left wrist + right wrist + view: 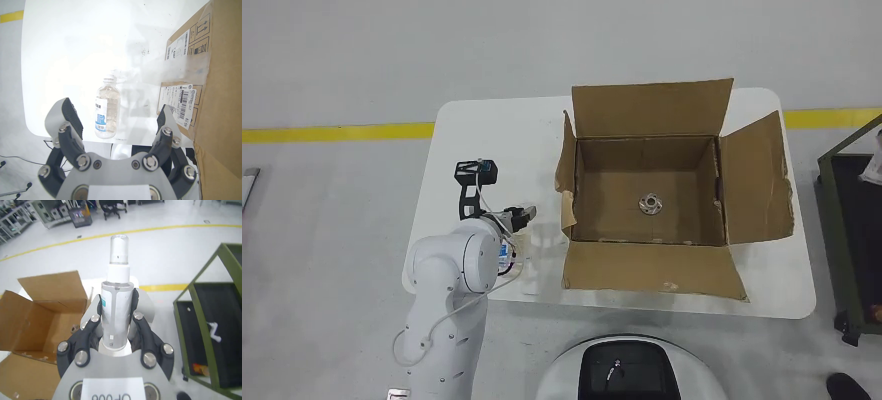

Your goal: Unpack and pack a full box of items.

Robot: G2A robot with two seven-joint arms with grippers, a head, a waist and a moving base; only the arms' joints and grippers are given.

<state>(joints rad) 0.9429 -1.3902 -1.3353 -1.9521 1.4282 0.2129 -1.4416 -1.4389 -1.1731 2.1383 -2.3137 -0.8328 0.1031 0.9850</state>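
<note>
A clear plastic bottle (106,108) with a white cap and a blue-and-white label lies on the white table (75,47) near its front edge. My left gripper (117,111) hangs open above it, one finger to either side and not touching. This gripper (521,216) is just left of the open cardboard box (647,265). A small metal ring-shaped part (649,205) lies on the box floor. Off the table's right end, my right gripper (117,302) is shut on an upright clear spray bottle (116,313) with a white collar and a transparent cap.
The box's labelled outer wall (217,94) stands close beside the left gripper. All the box flaps (757,180) are folded outward. A green-framed cart (208,332) with black shelves stands to the right of the table, holding a few small items.
</note>
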